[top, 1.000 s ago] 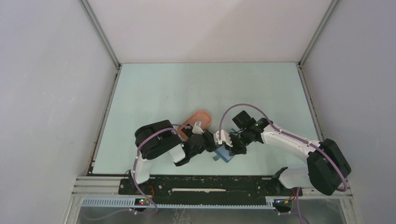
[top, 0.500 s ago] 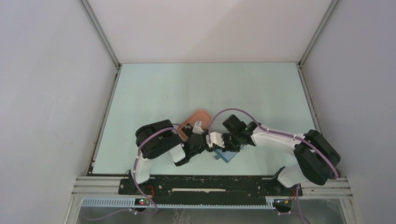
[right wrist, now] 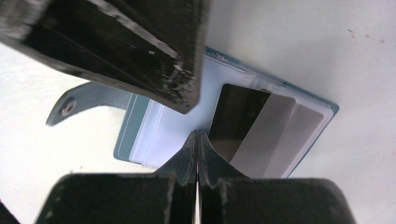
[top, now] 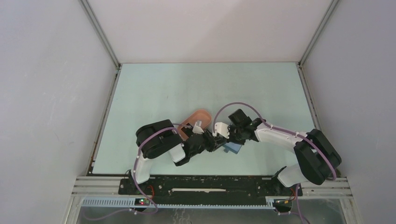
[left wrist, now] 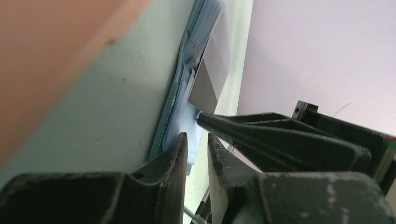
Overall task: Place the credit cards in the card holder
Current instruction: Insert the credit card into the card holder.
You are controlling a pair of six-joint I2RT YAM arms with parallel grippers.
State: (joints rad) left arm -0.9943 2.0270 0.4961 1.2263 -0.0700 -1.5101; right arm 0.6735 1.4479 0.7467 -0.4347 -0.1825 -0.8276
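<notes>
card holder (top: pixel 232 148) — largely hidden overhead

I can read nothing here: no text, label, brand, number or sign stands out in any of my views. The black credit card (right wrist: pixel 237 117) lying in the card holder (right wrist: pixel 135 126) shows me only a plain glossy face, with no print that I can make out.
</notes>
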